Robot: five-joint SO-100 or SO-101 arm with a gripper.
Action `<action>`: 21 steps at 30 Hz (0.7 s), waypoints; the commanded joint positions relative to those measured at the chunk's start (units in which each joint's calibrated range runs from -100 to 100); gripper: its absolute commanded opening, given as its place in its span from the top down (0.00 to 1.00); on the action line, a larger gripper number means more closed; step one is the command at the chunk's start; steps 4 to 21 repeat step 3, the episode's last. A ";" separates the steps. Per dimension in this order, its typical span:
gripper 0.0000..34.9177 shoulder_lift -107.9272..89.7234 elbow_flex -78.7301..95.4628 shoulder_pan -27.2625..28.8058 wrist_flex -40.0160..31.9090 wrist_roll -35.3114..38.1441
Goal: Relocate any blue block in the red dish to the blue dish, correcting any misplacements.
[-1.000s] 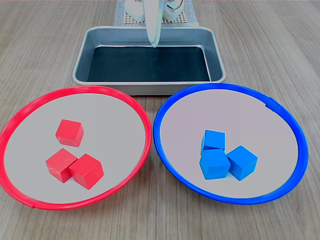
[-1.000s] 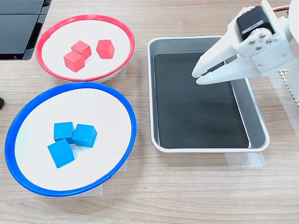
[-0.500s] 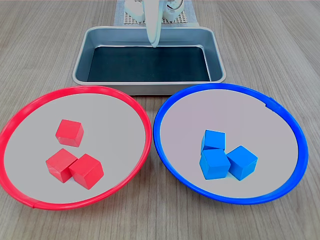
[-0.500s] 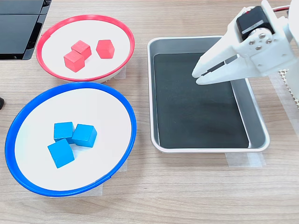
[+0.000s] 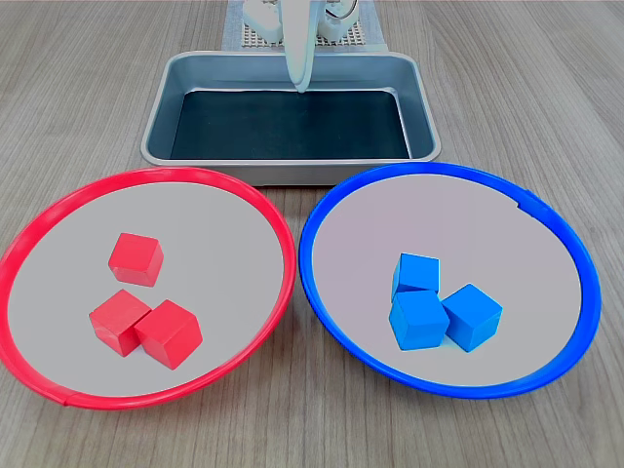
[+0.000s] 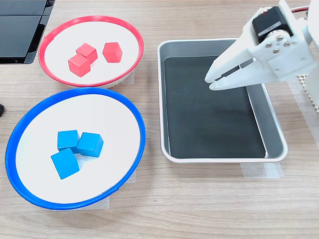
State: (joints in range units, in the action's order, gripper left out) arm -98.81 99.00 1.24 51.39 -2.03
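Three blue blocks [image 5: 436, 301] [image 6: 75, 149] lie clustered in the blue dish [image 5: 317, 263] [image 6: 132, 117]. The red dish [image 5: 278, 229] [image 6: 134, 40] holds three red cubes [image 5: 136, 307] [image 6: 92, 54] and no blue block. My white gripper [image 6: 208, 82] [image 5: 302, 86] hangs above the metal tray, its fingertips together and nothing held between them. It is well apart from both dishes.
A rectangular metal tray [image 5: 156, 117] [image 6: 224, 154] with a dark liner sits behind the dishes in the first exterior view. A black object [image 6: 20, 25] lies at the second exterior view's top left. Wooden tabletop [image 6: 199, 209] surrounds everything.
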 commanded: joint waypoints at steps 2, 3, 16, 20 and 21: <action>0.99 -0.17 -0.19 -0.25 0.24 0.15; 0.99 -0.17 -0.19 -0.25 0.24 0.15; 0.99 -0.17 -0.19 -0.25 0.24 0.15; 0.99 -0.17 -0.19 -0.25 0.24 0.15; 0.99 -0.17 -0.19 -0.25 0.24 0.15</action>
